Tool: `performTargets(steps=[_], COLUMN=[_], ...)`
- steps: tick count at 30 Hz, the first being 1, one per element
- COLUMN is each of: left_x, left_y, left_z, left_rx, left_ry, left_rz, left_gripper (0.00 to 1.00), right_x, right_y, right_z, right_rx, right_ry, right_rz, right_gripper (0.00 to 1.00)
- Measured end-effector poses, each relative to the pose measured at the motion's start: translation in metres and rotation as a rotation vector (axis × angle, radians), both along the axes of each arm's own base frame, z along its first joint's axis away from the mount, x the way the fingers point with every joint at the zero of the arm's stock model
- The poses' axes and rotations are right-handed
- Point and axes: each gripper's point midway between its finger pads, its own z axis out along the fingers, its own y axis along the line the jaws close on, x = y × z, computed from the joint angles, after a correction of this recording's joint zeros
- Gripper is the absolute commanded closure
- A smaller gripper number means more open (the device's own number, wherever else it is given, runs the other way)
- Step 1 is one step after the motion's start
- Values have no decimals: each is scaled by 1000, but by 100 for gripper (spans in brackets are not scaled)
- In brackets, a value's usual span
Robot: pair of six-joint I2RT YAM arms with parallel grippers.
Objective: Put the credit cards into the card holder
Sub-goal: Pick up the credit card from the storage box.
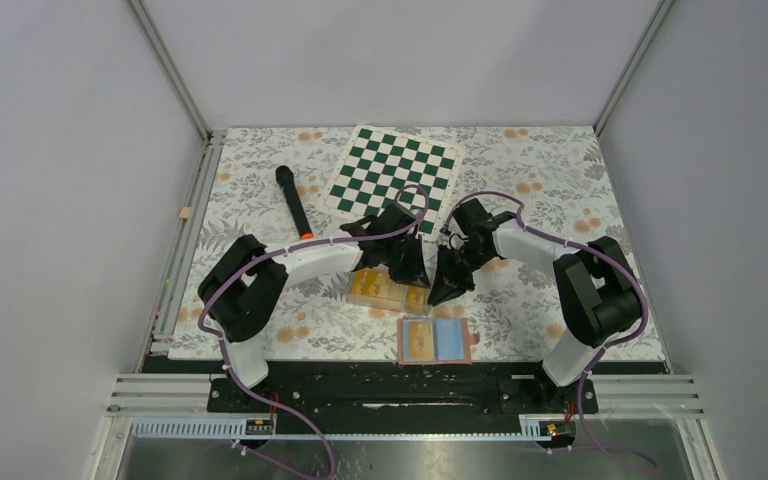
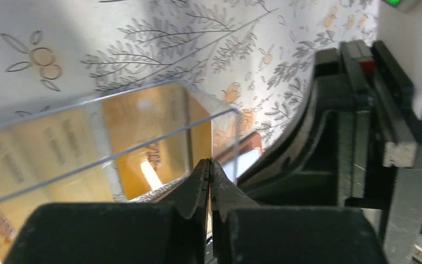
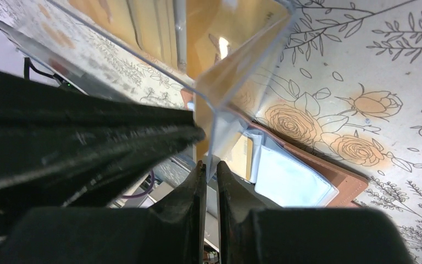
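- Yellow-orange credit cards (image 1: 382, 286) sit in a clear plastic box (image 2: 110, 157), long axis left-right, directly ahead of the left gripper (image 2: 209, 166), the nearer one, clenched on the edge of a yellow card.
- The right gripper (image 3: 211, 169) appears to pinch the box's corner wall.
- The tan card holder (image 1: 436, 341) lies open on the tabletop (image 1: 560, 180), toward the bases.

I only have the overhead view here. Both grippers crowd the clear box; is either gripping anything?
Observer: The right gripper is pinched on the clear box, its wall running down between the fingertips.
Operator: And the left?
Observer: The left gripper is shut beside the box wall, a yellow card's thin edge between its tips.
Operator: Any cards inside?
Observer: Yes, yellow cards with printed lines show through the wall.
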Motion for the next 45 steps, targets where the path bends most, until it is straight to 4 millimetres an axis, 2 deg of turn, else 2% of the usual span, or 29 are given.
performTargets(steps=[4,11,20,21,27,30,33,41,45], left_x=[-5,-6,-5,-6,-6,-5,-2,-3,-11], left_y=[-7,-4,-4,-4,-4,-2,5,32,31], left_z=[3,-1,-2,-2,-1,0,-2,-21,-30], left_rx=[-25,-10,-5,-6,-7,1,28,102,83], left_ry=[1,12,8,8,13,14,13,43,73], left_rz=[-21,-28,-26,-26,-18,-7,14,61,42], left_gripper=[91,76,95,100,99,89,84,82,82], right_x=[1,2,2,2,2,2,2,2,2], right_y=[2,1,1,1,1,1,1,1,1], right_z=[0,0,0,0,0,0,0,0,0], right_rx=[6,7,3,1,1,1,1,0,0], right_ry=[-15,-21,-26,-27,-28,-28,-29,-29,-30], right_rz=[10,18,23,24,27,27,28,30,31], right_gripper=[100,100,100,100,100,100,100,100,100])
